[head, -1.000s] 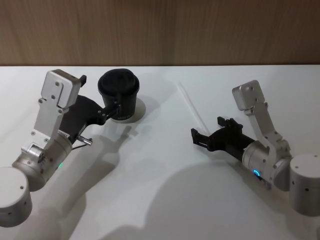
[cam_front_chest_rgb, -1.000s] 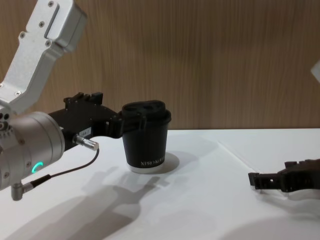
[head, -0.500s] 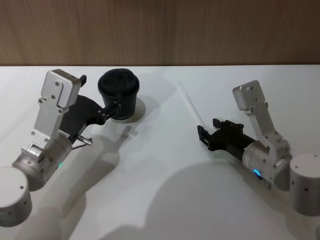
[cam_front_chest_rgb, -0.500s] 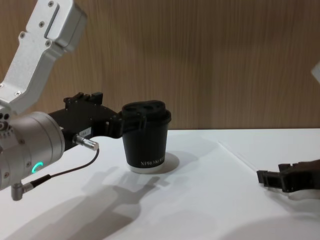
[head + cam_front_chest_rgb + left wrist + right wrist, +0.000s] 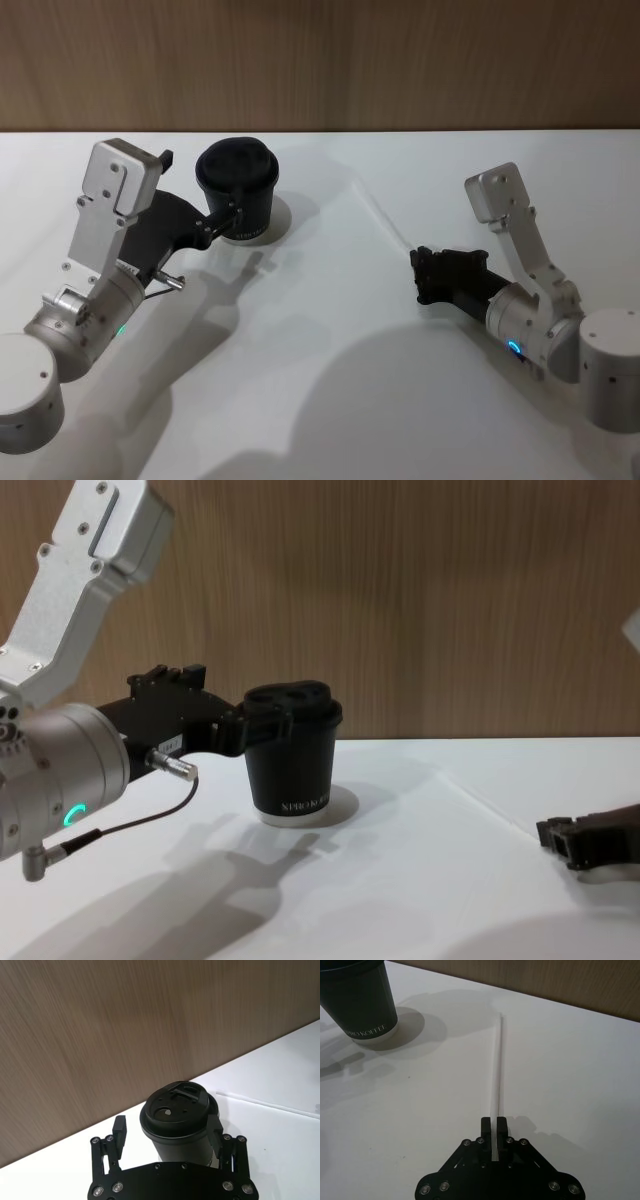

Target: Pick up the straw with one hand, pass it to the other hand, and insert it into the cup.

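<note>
Plainly, the right gripper (image 5: 494, 1127) is the nearer one. Its fingers (image 5: 486, 1125) are pinched on the near end of the white straw (image 5: 498, 1060), which lies flat on the tabletop (image 5: 580, 1060). The straw's long axis runs straight away from those fingers, in line with the gripper, and its far tip lies off to the right of the black lidded cup (image 5: 237, 178). The left gripper (image 5: 167, 1129) sits well apart from the straw, fingers spread either side of the cup, one seemingly touching its wall, the other with a gap. A lift from this end would likely leave the free length toward the left arm.
</note>
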